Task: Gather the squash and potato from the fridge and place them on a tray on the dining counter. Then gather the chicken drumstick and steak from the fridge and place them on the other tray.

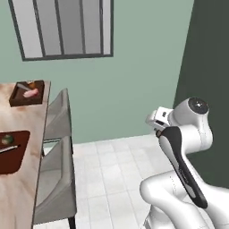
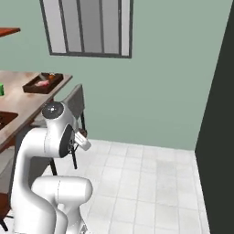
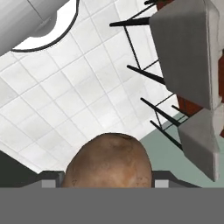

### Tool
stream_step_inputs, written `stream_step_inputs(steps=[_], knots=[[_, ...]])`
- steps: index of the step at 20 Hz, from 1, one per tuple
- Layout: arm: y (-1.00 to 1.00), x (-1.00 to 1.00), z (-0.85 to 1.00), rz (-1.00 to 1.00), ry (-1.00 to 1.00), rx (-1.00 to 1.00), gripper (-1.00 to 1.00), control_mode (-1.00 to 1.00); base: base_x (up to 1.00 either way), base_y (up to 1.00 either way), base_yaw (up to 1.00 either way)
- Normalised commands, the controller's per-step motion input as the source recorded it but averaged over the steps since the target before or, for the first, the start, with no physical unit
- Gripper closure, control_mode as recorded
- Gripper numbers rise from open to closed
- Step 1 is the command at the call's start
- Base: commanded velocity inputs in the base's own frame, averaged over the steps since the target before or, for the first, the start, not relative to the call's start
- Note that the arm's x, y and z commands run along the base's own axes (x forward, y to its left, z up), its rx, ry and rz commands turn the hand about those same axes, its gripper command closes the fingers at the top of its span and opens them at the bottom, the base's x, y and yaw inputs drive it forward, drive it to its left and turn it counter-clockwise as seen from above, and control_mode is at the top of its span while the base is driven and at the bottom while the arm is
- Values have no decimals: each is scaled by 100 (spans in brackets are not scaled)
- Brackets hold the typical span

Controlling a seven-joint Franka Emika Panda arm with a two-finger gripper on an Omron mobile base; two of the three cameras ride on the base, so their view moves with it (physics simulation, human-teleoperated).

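Potato (image 3: 109, 159) is sitting clamped in my pincer (image 3: 107, 183) above the floor, well short of the counter (image 1: 18, 188), and I am judging any jolt while carrying could drop it.

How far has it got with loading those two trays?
The far tray already holds pink meat, the steak. The near tray holds the green squash. The gripper is carrying the potato, which must go beside the squash. I cannot make out the drumstick.
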Motion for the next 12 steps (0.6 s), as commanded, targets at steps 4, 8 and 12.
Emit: stream_step_inputs(steps=[4,8,12], knots=[[0,0,0,0,0,0,100,100,49,-37,40],[0,0,0,0,0,0,100,100,49,-33,39],[0,0,0,0,0,0,100,100,46,-29,39]])
